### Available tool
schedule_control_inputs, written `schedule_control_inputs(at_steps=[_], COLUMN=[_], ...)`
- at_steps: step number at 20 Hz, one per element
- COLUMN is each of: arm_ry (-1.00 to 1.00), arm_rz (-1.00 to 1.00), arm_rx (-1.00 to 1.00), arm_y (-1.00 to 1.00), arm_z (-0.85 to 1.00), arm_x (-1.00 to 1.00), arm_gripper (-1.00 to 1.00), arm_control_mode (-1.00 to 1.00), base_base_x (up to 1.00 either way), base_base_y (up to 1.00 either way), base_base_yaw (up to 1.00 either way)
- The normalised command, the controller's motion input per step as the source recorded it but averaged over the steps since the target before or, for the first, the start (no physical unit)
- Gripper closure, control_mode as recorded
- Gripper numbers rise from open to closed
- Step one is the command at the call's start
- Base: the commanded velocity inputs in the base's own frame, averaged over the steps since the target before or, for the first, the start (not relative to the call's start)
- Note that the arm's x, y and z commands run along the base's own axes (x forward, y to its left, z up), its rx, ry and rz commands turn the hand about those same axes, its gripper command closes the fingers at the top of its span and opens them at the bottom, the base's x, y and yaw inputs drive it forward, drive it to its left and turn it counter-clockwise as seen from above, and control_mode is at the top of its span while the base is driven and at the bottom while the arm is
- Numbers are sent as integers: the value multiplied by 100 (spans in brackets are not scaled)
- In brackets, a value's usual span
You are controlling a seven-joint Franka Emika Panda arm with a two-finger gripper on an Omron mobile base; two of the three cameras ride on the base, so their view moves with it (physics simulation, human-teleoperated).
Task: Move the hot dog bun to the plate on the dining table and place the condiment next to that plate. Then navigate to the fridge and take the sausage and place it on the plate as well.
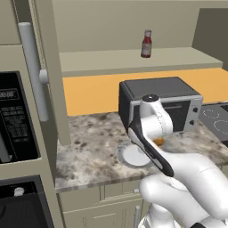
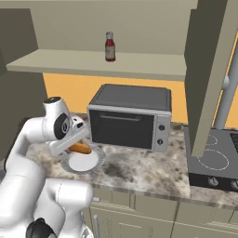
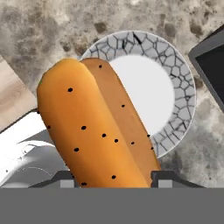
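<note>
A speckled orange hot dog bun (image 3: 87, 127) lies lengthwise between my two finger tips, and my gripper (image 3: 114, 180) is shut on it. In the right base view the bun (image 2: 80, 148) sits under my gripper (image 2: 78, 143), just above a round plate (image 2: 87, 163) with a crackled grey rim (image 3: 175, 70) on the stone counter. From the left base view only a bit of the bun (image 1: 158, 141) peeks out behind the arm, beside the plate (image 1: 129, 156). The condiment, a red bottle (image 1: 146, 43) (image 2: 109, 46), stands upright on the shelf behind the counter.
A dark toaster oven (image 1: 160, 100) (image 2: 130, 116) stands close behind the plate. A stovetop (image 2: 214, 160) lies to the right. On the left are a built-in oven panel (image 1: 13, 116) and a tall cabinet with a long handle (image 1: 33, 71).
</note>
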Motion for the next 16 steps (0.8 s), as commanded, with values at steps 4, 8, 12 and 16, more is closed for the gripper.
schedule_control_inputs(at_steps=[4, 8, 12, 16], arm_ry=[0, 0, -4, -11], arm_rz=[0, 0, -5, -25], arm_rx=[0, 0, -2, 0], arm_y=[-2, -1, 1, -8], arm_z=[87, 81, 42, 26], arm_x=[-46, -51, -35, -33], arm_gripper=[100, 100, 100, 100], arm_control_mode=[-100, -100, -100, -100], base_base_x=[0, 0, 0, 0], base_base_y=[0, 0, 0, 0], base_base_yaw=[0, 0, 0, 0])
